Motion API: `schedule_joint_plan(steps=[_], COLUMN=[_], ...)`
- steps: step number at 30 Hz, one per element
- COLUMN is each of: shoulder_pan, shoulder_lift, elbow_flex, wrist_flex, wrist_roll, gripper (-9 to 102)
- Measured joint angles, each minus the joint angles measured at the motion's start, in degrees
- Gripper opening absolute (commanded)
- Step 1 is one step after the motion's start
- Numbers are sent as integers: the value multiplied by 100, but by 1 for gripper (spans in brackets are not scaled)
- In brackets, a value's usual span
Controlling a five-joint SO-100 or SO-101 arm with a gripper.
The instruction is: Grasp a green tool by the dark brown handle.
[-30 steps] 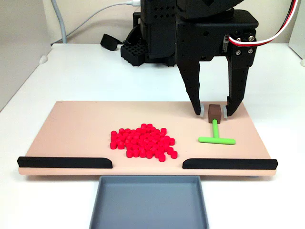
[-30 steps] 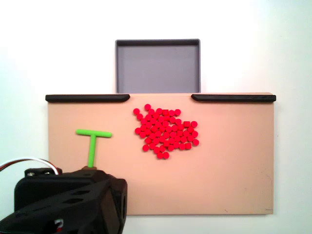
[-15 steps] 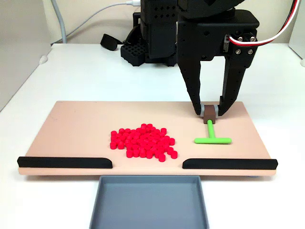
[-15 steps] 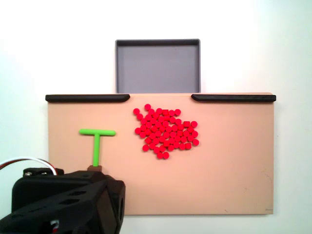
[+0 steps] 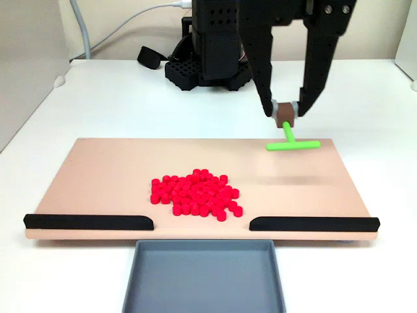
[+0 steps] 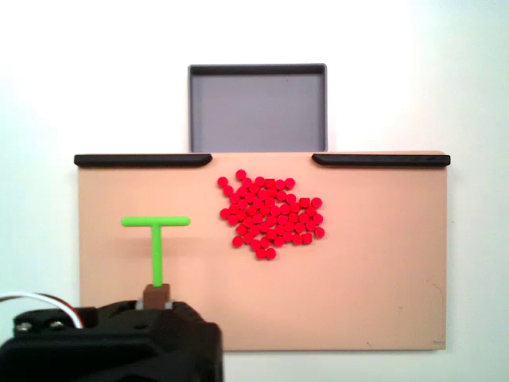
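Green tool (image 5: 292,144) held up by its brown handle (image 5: 284,114)
Claw (image 5: 284,112) clamped on the handle, tool hanging clear above the tan board (image 5: 117,176); the grasp looks done, nothing left

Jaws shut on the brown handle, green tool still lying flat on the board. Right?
Not quite. The gripper is shut on the dark brown handle, but the green tool is lifted off the board: a fixed view shows it hanging in the air, its faint shadow on the board below.
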Motion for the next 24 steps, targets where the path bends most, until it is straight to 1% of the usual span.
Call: schedule_joint_plan(steps=[3, 9, 18, 24], shoulder_pan=[431, 1134, 1723, 1731], shoulder_lift=[193, 387, 387, 387], elbow_flex=[-18, -18, -18, -18], wrist_flex=[123, 132, 132, 132], wrist_roll=[-519, -1187, -1494, -1406], gripper=[0, 0, 0, 0])
